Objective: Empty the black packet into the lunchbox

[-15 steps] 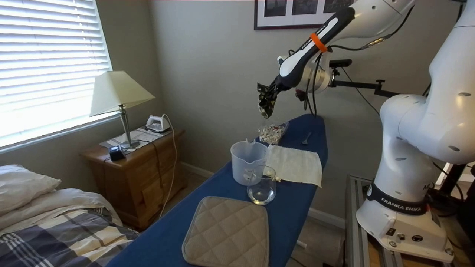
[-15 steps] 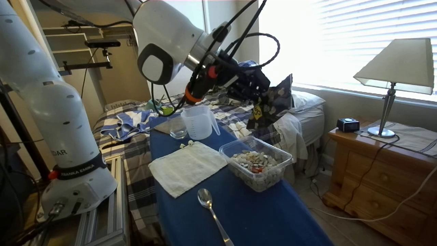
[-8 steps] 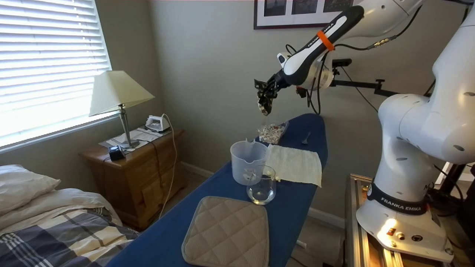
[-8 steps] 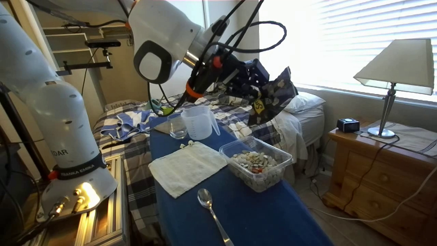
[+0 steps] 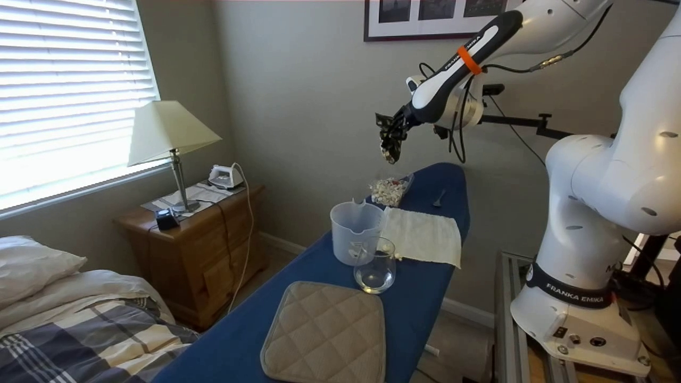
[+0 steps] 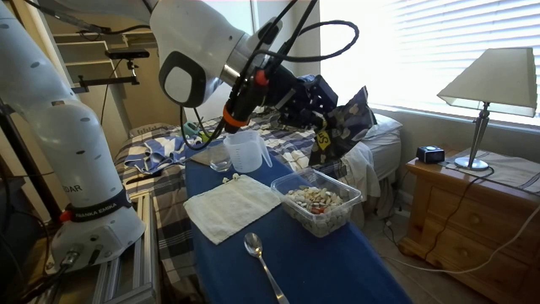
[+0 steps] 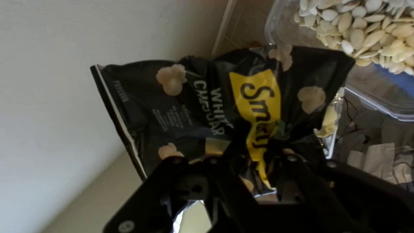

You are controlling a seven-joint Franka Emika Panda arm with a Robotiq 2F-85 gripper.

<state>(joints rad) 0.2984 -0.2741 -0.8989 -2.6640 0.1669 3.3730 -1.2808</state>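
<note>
My gripper point(image 6: 321, 120) is shut on the black packet point(image 6: 348, 124) and holds it in the air; the packet also hangs in an exterior view point(image 5: 391, 151). In the wrist view the gripper point(image 7: 257, 158) pinches the packet point(image 7: 190, 106) near its yellow label. A silver edge with a pale yellow piece shows at the packet's right end. The lunchbox point(image 6: 295, 204) is low and clear, with pale seeds and a red bit inside; it also shows in an exterior view point(image 5: 406, 187) and at the wrist view's upper right point(image 7: 281, 29). The packet's lower corner is above the lunchbox.
A clear jug point(image 6: 244, 150) and a drinking glass point(image 6: 220, 158) stand on the blue ironing board point(image 6: 350, 270). A white cloth point(image 6: 232, 207) with a few white pieces lies beside the lunchbox. A spoon point(image 6: 265, 266) lies nearer, and a quilted pad point(image 5: 327, 332) lies by the glass.
My gripper and the packet have shifted a little to the right in both exterior views. The packet stays held. The lunchbox has not moved, and its contents look the same.
</note>
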